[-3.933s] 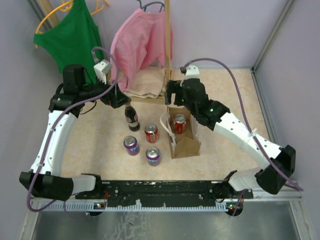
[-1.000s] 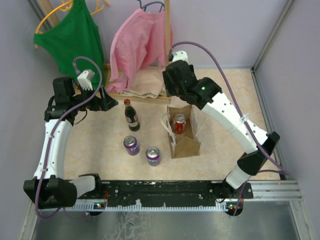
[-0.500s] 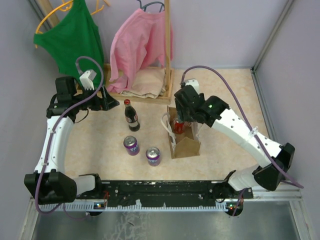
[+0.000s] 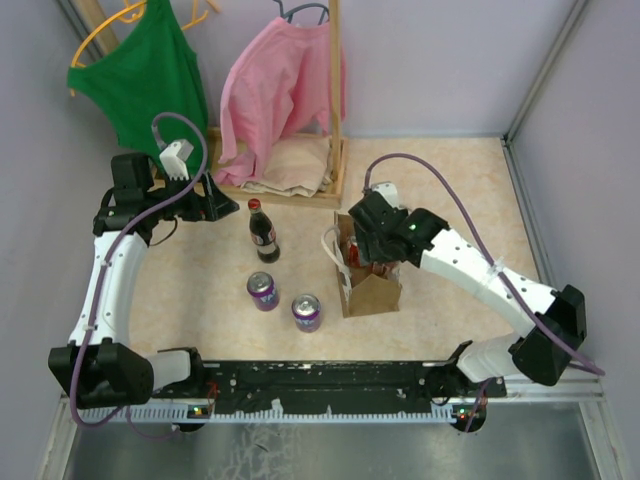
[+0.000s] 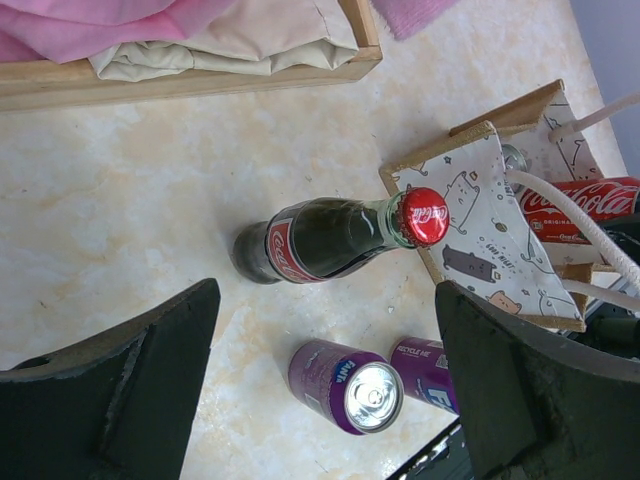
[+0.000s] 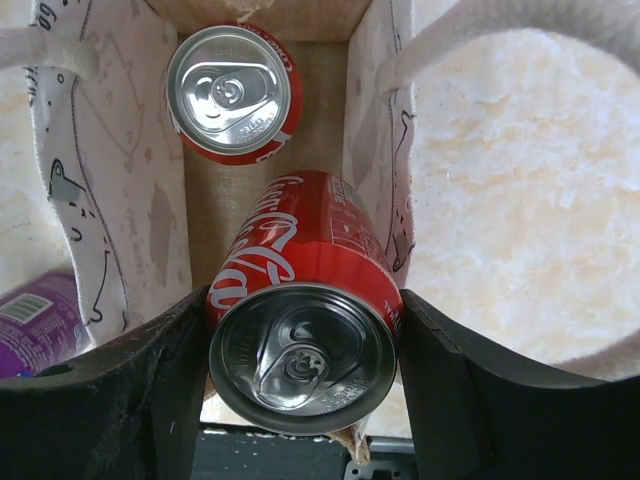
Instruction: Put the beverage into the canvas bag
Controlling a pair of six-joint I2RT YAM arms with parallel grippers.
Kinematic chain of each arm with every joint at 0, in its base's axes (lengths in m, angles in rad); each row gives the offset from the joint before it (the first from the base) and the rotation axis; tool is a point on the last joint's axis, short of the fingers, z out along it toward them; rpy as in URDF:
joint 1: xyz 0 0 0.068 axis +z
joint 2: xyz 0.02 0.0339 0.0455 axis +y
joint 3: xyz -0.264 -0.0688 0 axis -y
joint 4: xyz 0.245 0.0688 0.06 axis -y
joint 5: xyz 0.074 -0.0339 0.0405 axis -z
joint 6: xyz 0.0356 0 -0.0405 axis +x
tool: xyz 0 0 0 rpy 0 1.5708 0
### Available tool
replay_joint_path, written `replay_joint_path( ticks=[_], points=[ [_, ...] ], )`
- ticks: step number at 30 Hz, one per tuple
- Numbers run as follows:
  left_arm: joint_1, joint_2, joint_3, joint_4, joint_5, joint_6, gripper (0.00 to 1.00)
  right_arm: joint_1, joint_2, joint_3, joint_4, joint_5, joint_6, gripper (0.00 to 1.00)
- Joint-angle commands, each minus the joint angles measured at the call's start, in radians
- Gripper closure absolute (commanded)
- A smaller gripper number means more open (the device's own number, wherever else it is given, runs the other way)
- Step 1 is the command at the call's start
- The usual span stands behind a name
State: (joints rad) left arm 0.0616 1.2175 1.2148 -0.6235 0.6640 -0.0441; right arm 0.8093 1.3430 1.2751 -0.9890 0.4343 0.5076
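Between canvas bag [image 6: 110, 200] walls, right gripper [image 6: 300, 345] clasps red can [image 6: 300, 285] (left gripper [image 5: 325, 395] gapes empty)

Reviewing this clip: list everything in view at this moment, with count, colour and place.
canvas bag: 1, tan, white handles, table right of centre
standing Coca-Cola can: 1, red, inside bag
held Coca-Cola can: 1, red, at bag opening
purple soda cans: 2, purple, table left of bag
cola bottle: 1, dark, red cap, upright behind purple cans
folded cloth: 1, beige, in wooden frame, back
tank top: 1, green, hanging back left
pink garment: 1, hanging back centre
left gripper: black, open, left of bottle
right gripper: black, shut on held can
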Motion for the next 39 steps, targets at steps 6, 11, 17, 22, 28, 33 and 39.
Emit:
replay_joint_path(
  ticks=[6,11,17,22,28,33,39],
  points=[
    [0.000,-0.002,0.028,0.011,0.022,0.016,0.06,0.003,0.008,-0.029,0.210,0.035,0.017,1.00],
    [0.001,0.003,0.033,0.013,0.021,0.015,0.06,-0.019,0.048,-0.036,0.253,0.019,-0.008,1.00],
    [0.000,0.002,0.031,0.014,0.015,0.014,0.06,-0.054,0.069,-0.059,0.280,-0.003,-0.032,1.00],
    [0.000,0.004,0.025,0.018,0.014,0.005,0.06,-0.081,0.090,-0.075,0.308,-0.011,-0.044,1.00],
    [0.001,0.017,0.033,0.021,0.015,0.004,0.06,-0.099,0.135,-0.084,0.353,-0.028,-0.060,1.00],
    [0.001,0.022,0.036,0.018,0.012,0.006,0.06,-0.103,0.176,-0.089,0.384,-0.062,-0.063,1.00],
    [0.000,0.019,0.029,0.019,0.011,0.004,0.06,-0.104,0.216,-0.091,0.389,-0.088,-0.064,1.00]
  ],
)
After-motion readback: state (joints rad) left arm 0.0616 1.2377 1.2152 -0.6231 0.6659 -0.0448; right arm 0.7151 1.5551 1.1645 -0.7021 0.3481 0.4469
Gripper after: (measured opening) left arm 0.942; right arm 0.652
